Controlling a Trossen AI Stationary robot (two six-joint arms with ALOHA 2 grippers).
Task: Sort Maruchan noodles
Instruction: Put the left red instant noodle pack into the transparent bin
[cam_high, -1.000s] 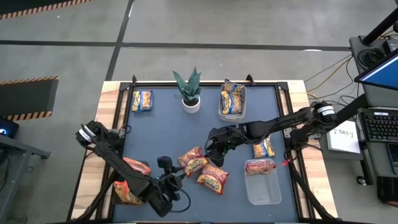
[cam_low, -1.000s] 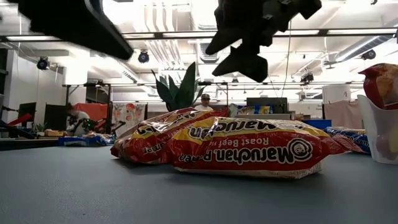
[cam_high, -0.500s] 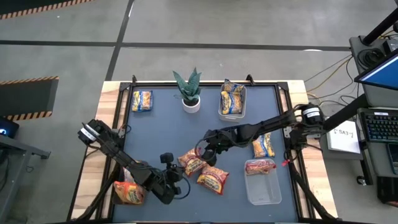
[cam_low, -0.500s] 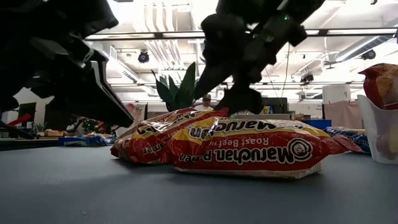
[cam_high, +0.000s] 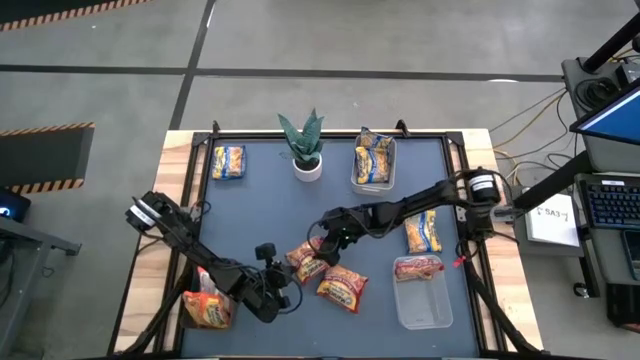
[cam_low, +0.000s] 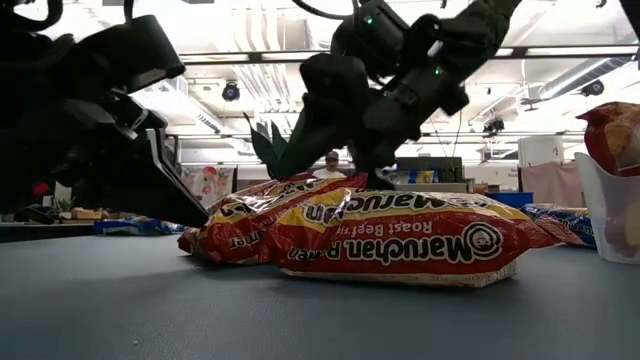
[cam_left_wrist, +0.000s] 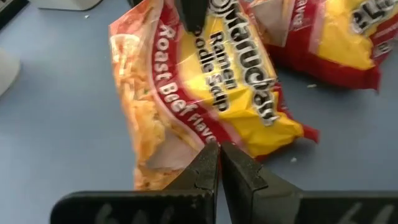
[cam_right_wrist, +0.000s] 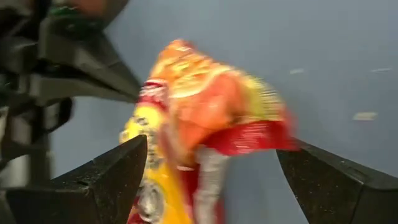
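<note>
Two orange-red Maruchan packets (cam_high: 305, 262) (cam_high: 342, 286) lie flat, overlapping, near the table's middle front. My left gripper (cam_left_wrist: 217, 152) is shut, with its tips at the near edge of the left packet (cam_left_wrist: 205, 87). My right gripper (cam_right_wrist: 210, 146) stands open over that packet's far end (cam_right_wrist: 199, 112), one finger on either side, and I see no touch. In the low view my right gripper (cam_low: 335, 170) hovers just above the packets. My left gripper (cam_low: 195, 210) slants down beside them. My left gripper's shut fingertips (cam_left_wrist: 210, 155) meet the packet's near short edge (cam_left_wrist: 186, 163), slanting down from the table's near left. The packet lies flat on the table. Whether the fingertips touch the edge or have its seam between them, I cannot tell.
A dark bin (cam_high: 205, 310) at the front left holds red packets. Another bin (cam_high: 420, 300) at the front right holds a red-and-white packet. A third bin (cam_high: 372, 165) at the back holds yellow-and-blue ones. Loose yellow-and-blue packets (cam_high: 228, 160) (cam_high: 424, 232) and a potted plant (cam_high: 303, 145) stand around.
Both grippers have sunk toward the two packets. My right gripper has gone toward the table's left and down over the left packet's far end, its fingers spreading wider. My left gripper has come down and in from the near left. The packets have stayed put.
</note>
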